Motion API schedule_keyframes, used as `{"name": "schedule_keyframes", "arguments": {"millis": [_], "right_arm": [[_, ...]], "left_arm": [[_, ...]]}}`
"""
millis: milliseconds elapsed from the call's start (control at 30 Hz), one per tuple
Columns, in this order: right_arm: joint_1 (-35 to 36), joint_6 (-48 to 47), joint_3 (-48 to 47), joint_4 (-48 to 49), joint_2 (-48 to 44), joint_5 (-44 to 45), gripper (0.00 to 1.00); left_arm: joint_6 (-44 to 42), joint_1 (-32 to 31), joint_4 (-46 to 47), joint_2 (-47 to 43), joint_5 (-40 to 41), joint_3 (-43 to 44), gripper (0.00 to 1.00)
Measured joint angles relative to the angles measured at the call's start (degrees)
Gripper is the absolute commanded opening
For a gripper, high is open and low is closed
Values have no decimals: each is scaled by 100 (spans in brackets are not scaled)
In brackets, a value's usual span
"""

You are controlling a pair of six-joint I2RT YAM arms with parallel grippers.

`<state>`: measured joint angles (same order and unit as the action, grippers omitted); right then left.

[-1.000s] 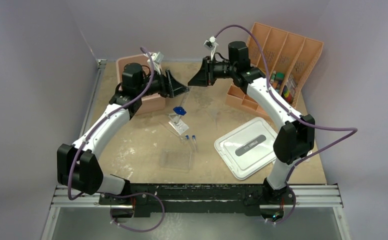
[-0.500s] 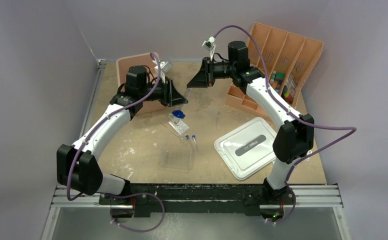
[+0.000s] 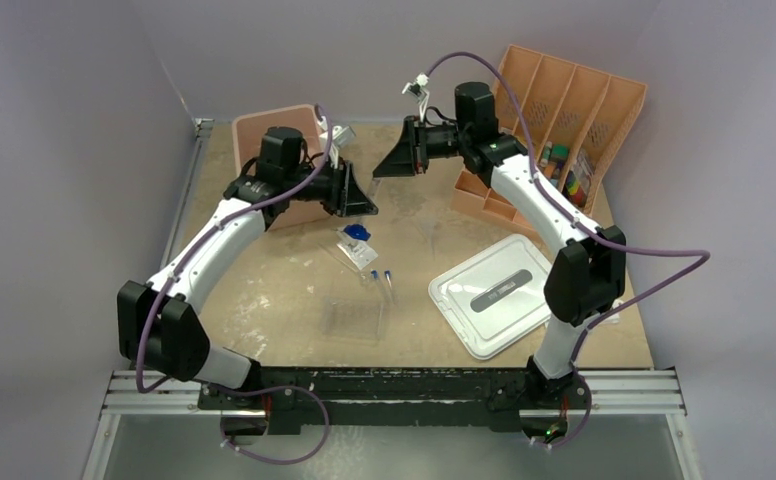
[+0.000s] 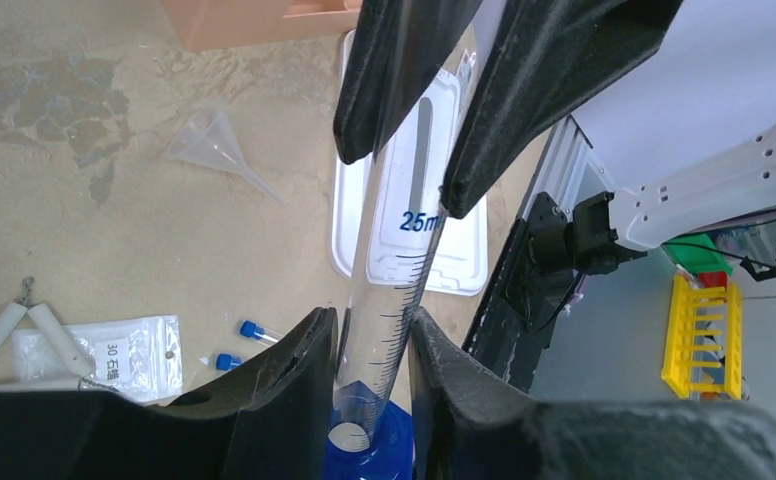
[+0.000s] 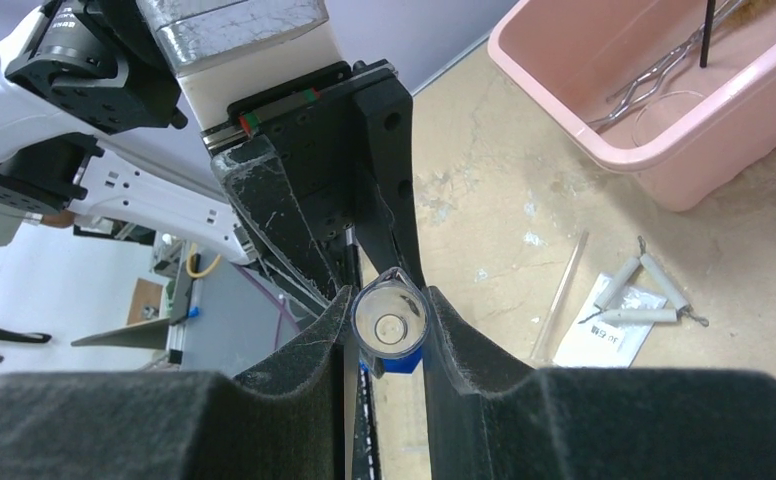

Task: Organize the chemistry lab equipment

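Left gripper (image 4: 372, 320) is clamping the graduated cylinder (image 4: 396, 270) just above its blue base. Right gripper (image 5: 389, 300) is gripping the same cylinder at its open mouth. The cylinder is spanning the gap between the 2 grippers, raised over the table (image 3: 264, 290) near the pink bin (image 5: 664, 150). 2 blue-capped tubes (image 4: 244, 345) are lying on the table below, beside a labelled bag (image 4: 129, 350).

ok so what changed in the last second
The left gripper moved slightly away from the right gripper and closed on the lower end of the graduated cylinder. The right gripper kept its grip near the cylinder's mouth. The white lid, clear tray and blue-capped tubes did not move.
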<state>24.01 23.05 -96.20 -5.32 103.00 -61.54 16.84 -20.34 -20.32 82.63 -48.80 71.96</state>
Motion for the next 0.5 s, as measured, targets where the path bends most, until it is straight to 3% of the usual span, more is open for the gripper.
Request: {"name": "schedule_keyframes", "arguments": {"millis": [133,300,400,500], "right_arm": [[-2,142,0,68,0,-33,22],[-11,225,0,98,0,-103,59],[-7,122,0,76,0,-52,70],[-7,0,0,13,-11,188,73]], "left_arm": [[-153,-22,-94,28,-85,127,1],[-293,-70,-258,28,66,267,0],[-343,-70,-431,28,411,376,0],[-420,-61,-636,31,944,514,0]]}}
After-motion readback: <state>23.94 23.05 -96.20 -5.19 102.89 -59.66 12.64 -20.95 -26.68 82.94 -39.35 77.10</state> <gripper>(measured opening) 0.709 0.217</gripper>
